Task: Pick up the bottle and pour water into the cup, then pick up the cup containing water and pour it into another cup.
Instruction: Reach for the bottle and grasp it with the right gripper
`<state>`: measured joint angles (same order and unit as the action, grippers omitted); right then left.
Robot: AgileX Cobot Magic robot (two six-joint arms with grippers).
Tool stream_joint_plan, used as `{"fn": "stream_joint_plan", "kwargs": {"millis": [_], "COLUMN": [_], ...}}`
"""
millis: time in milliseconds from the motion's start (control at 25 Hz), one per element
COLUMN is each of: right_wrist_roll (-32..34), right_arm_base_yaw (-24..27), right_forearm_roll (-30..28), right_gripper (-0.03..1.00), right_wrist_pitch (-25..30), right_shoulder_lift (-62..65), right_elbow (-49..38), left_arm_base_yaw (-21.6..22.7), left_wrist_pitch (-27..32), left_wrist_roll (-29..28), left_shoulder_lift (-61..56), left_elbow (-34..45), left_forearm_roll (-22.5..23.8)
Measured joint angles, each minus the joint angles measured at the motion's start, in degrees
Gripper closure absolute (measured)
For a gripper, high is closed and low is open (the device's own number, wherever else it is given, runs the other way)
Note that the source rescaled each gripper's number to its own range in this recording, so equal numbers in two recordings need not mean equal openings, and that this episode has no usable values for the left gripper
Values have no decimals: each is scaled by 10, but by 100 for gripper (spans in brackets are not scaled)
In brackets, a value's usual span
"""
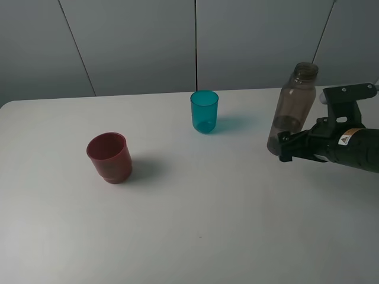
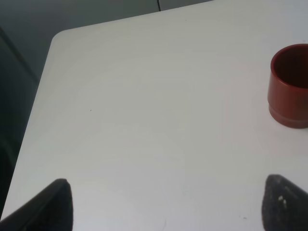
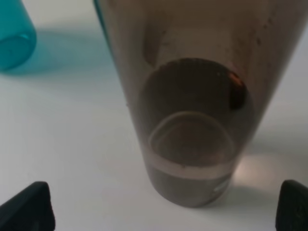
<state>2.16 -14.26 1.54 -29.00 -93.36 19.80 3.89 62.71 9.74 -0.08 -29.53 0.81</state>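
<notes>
Right tool (image 1: 286,148), fingers spread wide, sits at the base of the standing bottle (image 1: 294,103) on the table's (image 1: 207,231) right, seemingly not gripping it; teal cup (image 1: 204,111) stands farther left; red cup (image 1: 108,157) nearer, far left; left tool (image 2: 166,207) likewise spread apart.

Soft, even light falls on the white table (image 1: 195,236). In the exterior view the red cup (image 1: 108,157) and the teal cup (image 1: 204,110) throw faint shadows toward 3 o'clock, the teal one tinted. The right wrist view is soft up close; the bottle (image 3: 192,120) throws a bright patch beside its base.
</notes>
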Motion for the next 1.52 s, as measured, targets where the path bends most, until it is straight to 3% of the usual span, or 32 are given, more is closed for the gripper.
{"fn": "stream_joint_plan", "kwargs": {"millis": [400, 880, 1520], "right_wrist_roll": [17, -4, -10], "right_arm_base_yaw": [0, 0, 0], "right_forearm_roll": [-24, 19, 38], "right_gripper": [-3, -3, -3], "right_wrist_pitch": [-110, -174, -352], "right_shoulder_lift": [-78, -117, -192], "right_elbow": [0, -4, -4], "left_arm_base_yaw": [0, 0, 0], "left_wrist_pitch": [0, 0, 0], "left_wrist_roll": [0, 0, 0], "left_shoulder_lift": [0, 0, 0], "left_elbow": [0, 0, 0], "left_forearm_roll": [0, 0, 1]}}
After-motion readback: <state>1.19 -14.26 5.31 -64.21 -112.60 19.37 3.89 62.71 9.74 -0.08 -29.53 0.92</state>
